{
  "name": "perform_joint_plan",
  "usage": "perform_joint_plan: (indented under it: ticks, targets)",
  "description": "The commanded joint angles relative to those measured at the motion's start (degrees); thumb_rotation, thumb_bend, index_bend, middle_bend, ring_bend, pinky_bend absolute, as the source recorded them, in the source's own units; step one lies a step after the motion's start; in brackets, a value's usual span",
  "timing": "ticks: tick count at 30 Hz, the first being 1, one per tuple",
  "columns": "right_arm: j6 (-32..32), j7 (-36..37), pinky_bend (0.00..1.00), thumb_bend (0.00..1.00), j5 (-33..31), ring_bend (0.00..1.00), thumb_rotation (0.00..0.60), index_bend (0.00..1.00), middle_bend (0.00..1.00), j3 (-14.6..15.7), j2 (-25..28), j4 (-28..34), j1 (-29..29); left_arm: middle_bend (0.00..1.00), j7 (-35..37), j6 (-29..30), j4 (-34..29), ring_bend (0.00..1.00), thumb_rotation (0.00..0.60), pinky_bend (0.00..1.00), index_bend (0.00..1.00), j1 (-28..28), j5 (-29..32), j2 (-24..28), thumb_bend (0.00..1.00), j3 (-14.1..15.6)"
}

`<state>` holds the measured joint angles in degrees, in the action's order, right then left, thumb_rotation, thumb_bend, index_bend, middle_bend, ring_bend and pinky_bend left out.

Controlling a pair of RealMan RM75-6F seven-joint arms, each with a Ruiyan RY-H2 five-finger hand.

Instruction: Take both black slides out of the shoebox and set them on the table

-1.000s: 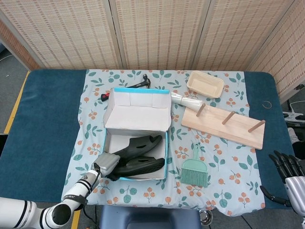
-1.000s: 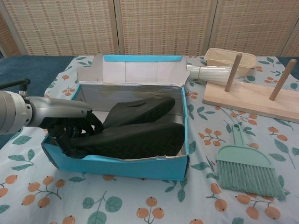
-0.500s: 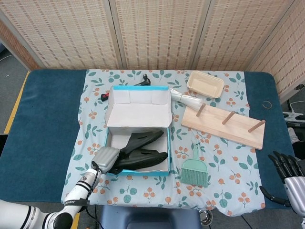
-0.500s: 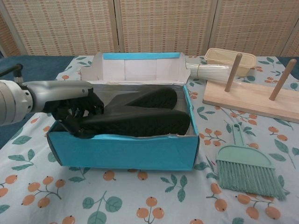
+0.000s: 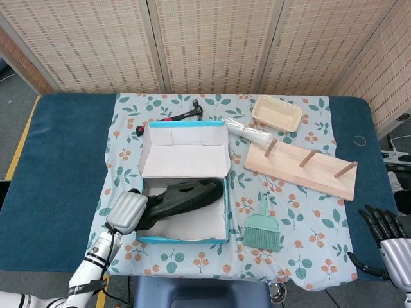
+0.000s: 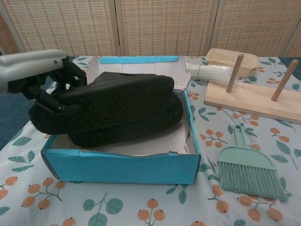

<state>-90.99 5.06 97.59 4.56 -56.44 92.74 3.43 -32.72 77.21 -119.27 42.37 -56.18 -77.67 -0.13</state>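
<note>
While your left hand (image 6: 47,87) grips the heel end of the black slides (image 6: 113,106), both seemingly lifted together above the shoebox (image 6: 122,162), you are mid-extraction. Judging by this, next you should carry them leftward past the box wall and lower them onto the counter (image 5: 58,167). Your left arm reaches in from the box's left side, fingers (image 6: 70,75) curled over the upper slide. Your right hand (image 5: 388,234) idles at the counter's far right edge, holding nothing, fingers apart.
</note>
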Motion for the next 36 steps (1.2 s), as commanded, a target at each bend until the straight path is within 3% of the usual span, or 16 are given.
perform_joint_plan:
  ticks: [1, 5, 10, 13, 16, 19, 26, 31, 34, 36]
  targets:
    - [0.1, -0.2, 0.0, 0.22, 0.0, 0.0, 0.38, 0.0, 0.0, 0.0, -0.1, 0.1, -0.1, 0.9, 2.6, 2.7, 2.3, 0.72, 0.6, 0.37, 0.87, -2.6, -4.7, 0.1, 0.63, -0.1]
    - [0.3, -0.3, 0.0, 0.22, -0.6, 0.0, 0.381, 0.0, 0.0, -0.2, -0.1, 0.1, -0.1, 0.9, 6.6, 4.7, 2.1, 0.72, 0.6, 0.37, 0.87, -4.7, -8.4, 2.4, 0.63, -1.8]
    - [0.8, -0.7, 0.0, 0.22, -0.8, 0.0, 0.382, 0.0, 0.0, -0.3, -0.3, 0.2, -0.3, 0.9, 13.7, 1.4, -2.9, 0.72, 0.6, 0.37, 0.87, -5.9, -6.5, 9.0, 0.63, -4.1]
    - [0.5, -0.9, 0.0, 0.22, -0.5, 0.0, 0.381, 0.0, 0.0, -0.2, -0.3, 0.3, -0.2, 0.9, 14.5, 2.0, -1.4, 0.72, 0.6, 0.37, 0.87, -7.0, -7.2, 11.9, 0.63, -5.1]
    - [-0.2, -0.9, 0.0, 0.22, -0.1, 0.0, 0.381, 0.0, 0.0, -0.1, -0.2, 0.4, 0.1, 0.9, 12.6, 3.8, 5.0, 0.72, 0.6, 0.37, 0.87, -9.0, -8.5, 12.1, 0.63, -3.9]
    - [-1.3, -0.9, 0.0, 0.22, 0.8, 0.0, 0.38, 0.0, 0.0, 0.1, -0.1, 0.4, 0.6, 0.9, 11.1, 5.5, 16.3, 0.72, 0.6, 0.36, 0.87, -11.8, -9.0, 10.3, 0.63, -2.1]
    - [-2.2, -0.4, 0.0, 0.22, 1.6, 0.0, 0.381, 0.0, 0.0, 0.5, 0.3, 0.6, 1.0, 0.89, 14.0, 8.6, 41.6, 0.72, 0.6, 0.36, 0.86, -17.2, -9.5, 3.3, 0.64, -1.7]
    - [-2.0, -0.6, 0.0, 0.22, 1.4, 0.0, 0.381, 0.0, 0.0, 0.4, 0.3, 0.7, 1.0, 0.87, 16.7, 6.3, 51.0, 0.71, 0.6, 0.36, 0.84, -20.4, -10.9, 0.1, 0.64, 0.5]
    - [-1.2, -1.1, 0.0, 0.22, 1.8, 0.0, 0.381, 0.0, 0.0, 0.6, 0.1, 0.8, 0.6, 0.78, 18.3, 3.5, 54.0, 0.65, 0.6, 0.34, 0.7, -22.0, -12.0, -1.9, 0.6, 2.2]
    - [-0.9, -1.3, 0.0, 0.22, 2.2, 0.0, 0.381, 0.0, 0.0, 0.9, 0.1, 0.9, 0.5, 0.65, 19.3, 2.0, 55.0, 0.56, 0.6, 0.32, 0.53, -22.6, -12.1, -3.2, 0.56, 2.3]
